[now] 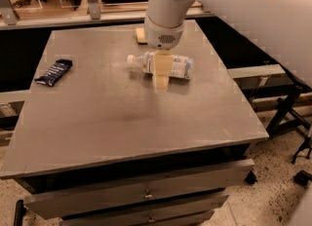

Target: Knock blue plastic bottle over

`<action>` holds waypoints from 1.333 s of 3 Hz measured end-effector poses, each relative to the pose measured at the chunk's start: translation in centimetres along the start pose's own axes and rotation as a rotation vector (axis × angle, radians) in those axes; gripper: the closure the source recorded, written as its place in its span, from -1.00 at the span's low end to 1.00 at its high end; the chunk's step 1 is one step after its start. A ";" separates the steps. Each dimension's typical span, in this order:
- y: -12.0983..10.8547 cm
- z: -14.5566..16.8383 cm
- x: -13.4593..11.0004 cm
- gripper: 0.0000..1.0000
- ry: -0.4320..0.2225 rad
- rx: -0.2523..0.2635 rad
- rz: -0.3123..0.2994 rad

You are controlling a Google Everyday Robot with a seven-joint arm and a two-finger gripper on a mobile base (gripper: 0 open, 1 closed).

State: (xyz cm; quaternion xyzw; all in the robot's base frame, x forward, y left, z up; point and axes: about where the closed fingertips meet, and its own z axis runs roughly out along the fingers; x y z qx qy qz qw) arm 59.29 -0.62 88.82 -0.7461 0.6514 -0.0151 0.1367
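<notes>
Under the counter's [122, 122] front edge, two drawers [146, 191] are showing only their fronts. Up top, the gripper [161, 80] is hanging near the centre, crossing in front of the blue plastic bottle [181, 67], which is lying flat on its side, cap pointing toward the left edge (gripper open or closed, I cannot tell). A dark snack wrapper [53, 72] is sitting by the left edge, and a tan block [141, 35] is peeking out at the far edge.

No wording can be read anywhere. The small blue plastic water bottle [141, 62] bears a white-and-blue label [182, 67] (its print illegible), with the cream two-finger gripper [161, 76] over its middle; the dark blue snack wrapper [53, 72] shows only unreadable white marks.
</notes>
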 end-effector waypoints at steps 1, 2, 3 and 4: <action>1.6 -1.0 2.9 -1.00 -0.104 0.076 0.053; 2.8 -3.4 6.0 -1.00 -0.208 0.175 0.114; 2.9 -5.4 8.4 -1.00 -0.264 0.213 0.189; 3.0 -5.6 8.4 -1.00 -0.273 0.215 0.196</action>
